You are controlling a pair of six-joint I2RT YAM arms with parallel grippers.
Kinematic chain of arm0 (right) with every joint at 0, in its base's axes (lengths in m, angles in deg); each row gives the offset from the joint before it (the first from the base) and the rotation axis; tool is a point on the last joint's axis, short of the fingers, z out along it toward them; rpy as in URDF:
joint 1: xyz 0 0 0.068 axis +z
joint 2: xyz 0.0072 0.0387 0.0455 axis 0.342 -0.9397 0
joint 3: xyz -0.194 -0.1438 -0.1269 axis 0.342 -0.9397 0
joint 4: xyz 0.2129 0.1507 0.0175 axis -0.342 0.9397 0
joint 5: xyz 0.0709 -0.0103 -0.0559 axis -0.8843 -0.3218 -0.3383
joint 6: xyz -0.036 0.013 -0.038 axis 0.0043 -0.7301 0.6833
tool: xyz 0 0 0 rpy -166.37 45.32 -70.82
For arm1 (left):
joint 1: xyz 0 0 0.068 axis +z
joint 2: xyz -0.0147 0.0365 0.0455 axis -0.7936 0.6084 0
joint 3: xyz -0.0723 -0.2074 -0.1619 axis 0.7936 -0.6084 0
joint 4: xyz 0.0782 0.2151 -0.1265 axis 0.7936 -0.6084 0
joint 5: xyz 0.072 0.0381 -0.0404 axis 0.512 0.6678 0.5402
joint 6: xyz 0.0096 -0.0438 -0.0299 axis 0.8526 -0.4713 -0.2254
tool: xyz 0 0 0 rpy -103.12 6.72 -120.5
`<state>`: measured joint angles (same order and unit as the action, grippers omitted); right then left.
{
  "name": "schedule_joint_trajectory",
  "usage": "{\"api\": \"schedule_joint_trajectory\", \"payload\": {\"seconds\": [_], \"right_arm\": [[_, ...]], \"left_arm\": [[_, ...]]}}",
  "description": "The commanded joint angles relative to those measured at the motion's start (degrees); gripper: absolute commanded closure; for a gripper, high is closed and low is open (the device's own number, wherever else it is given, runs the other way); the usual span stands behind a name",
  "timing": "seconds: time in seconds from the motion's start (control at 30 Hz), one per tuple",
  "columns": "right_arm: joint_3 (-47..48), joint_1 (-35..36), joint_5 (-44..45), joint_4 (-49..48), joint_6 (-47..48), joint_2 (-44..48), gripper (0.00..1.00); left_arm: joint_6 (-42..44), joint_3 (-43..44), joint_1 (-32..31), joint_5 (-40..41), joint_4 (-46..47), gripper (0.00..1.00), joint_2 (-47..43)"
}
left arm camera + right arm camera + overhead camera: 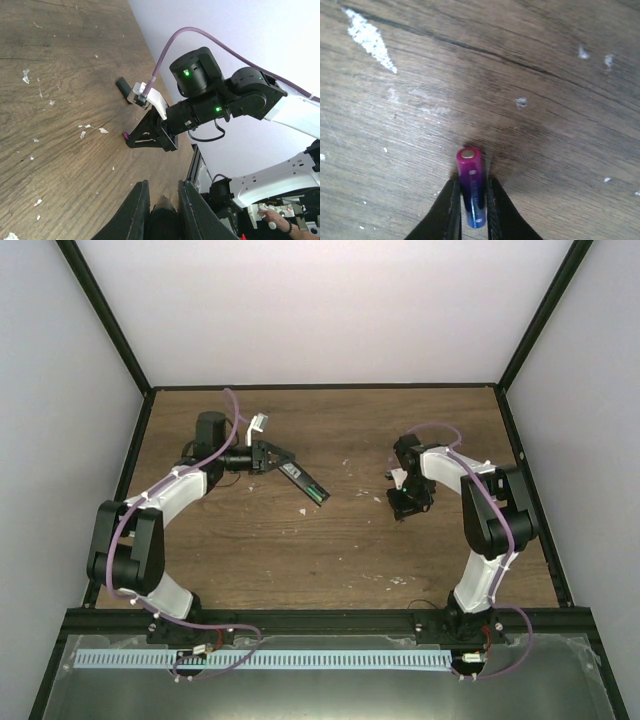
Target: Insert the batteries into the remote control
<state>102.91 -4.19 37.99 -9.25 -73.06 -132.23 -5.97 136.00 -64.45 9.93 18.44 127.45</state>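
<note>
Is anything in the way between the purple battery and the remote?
Nothing that shows. The right gripper holds the purple battery, the left gripper holds the remote, and between them lies only bare table with a few small white flecks.

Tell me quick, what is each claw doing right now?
Left gripper: closed, holding the remote by one end.
Right gripper: closed on the purple battery.
</note>
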Motion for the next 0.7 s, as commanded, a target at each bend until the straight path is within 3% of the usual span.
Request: {"api": "schedule_joint_trajectory", "payload": {"seconds": [0.0,0.1,0.33,0.67], "right_arm": [[0.45,-0.42,-0.16,-0.29,0.25,-2.67,0.94],[0.71,-0.34,0.79,-0.13,-0.15,-3.12,0.99],[4.8,3.48,-0.95,-2.09,-0.53,-3.5,0.99],[14.45,11.48,-3.17,-4.43,-0.44,-11.06,0.99]], "left_arm": [[0.74,1.58,0.19,-0.42,0.08,1.0,0.81],[0.52,1.44,0.82,-0.21,0.51,1.0,0.67],[0.97,1.31,3.39,0.13,0.41,1.0,0.2],[2.15,0.72,4.62,0.97,-0.54,1.0,-0.97]]}}
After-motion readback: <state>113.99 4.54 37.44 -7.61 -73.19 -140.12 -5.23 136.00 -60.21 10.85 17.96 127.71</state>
